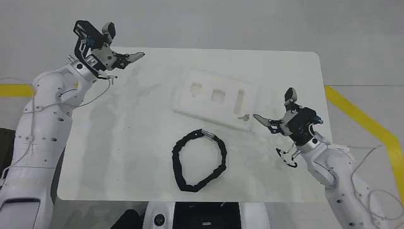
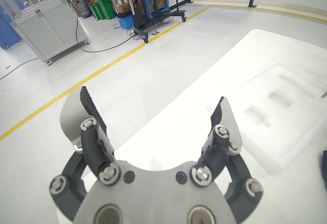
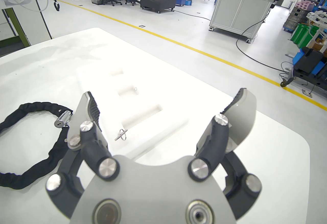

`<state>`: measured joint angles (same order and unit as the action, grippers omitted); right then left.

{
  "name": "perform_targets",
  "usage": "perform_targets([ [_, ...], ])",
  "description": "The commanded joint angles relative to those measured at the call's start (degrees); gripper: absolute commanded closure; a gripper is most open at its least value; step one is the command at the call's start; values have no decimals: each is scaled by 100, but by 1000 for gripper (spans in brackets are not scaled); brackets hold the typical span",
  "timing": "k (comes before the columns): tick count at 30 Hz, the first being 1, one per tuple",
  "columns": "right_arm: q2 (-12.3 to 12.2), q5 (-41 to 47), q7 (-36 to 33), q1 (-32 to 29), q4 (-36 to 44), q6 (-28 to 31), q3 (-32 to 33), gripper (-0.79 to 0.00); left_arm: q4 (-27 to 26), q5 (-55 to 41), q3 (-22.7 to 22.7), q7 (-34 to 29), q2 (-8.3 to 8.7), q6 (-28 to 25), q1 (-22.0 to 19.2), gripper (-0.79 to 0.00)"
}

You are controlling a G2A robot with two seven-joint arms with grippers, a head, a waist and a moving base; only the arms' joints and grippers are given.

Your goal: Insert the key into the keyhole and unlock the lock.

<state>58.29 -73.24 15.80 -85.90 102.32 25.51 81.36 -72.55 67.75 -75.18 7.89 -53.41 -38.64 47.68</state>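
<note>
Fingers spread and empty, the right gripper (image 3: 166, 92) hovers with the key (image 3: 120, 135) just ahead on the foam tray (image 3: 143, 130), the chain lock (image 3: 61, 121) off to one side. Pick-up likely comes first, calling for a precise pinch on the key.

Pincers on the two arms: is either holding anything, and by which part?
Nothing is held. The left pincer and the right pincer are both open and empty; the key lies on the foam tray.
</note>
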Motion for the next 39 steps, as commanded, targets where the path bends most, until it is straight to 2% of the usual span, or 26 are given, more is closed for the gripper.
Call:
perform_targets([
  [1, 0, 0, 0, 0, 0, 0, 0, -785, 0, 0, 0, 0, 0, 0, 0, -785],
  [8, 0, 0, 0, 0, 0, 0, 0, -785, -101, -96, -33, -176, 4, 19, 85, -785],
  [15, 0, 0, 0, 0, 0, 0, 0, -785, -442, -224, -45, -709, 62, -949, 107, -785],
  [21, 0, 0, 0, 0, 0, 0, 0, -785, -514, -392, 241, -604, 29, -1709, -5, -785],
  [23, 0, 0, 0, 0, 0, 0, 0, -785, -562, -380, 448, -641, 3, -1936, -99, -785],
  [30, 0, 0, 0, 0, 0, 0, 0, -785, -924, -759, 1642, -665, 22, -1936, -341, -785],
  [36, 0, 0, 0, 0, 0, 0, 0, -785, -1207, -862, 2671, -456, 231, -1936, -636, -785],
  [39, 0, 0, 0, 0, 0, 0, 0, -785, -1308, -747, 3162, -121, 372, -1936, -799, -785],
])
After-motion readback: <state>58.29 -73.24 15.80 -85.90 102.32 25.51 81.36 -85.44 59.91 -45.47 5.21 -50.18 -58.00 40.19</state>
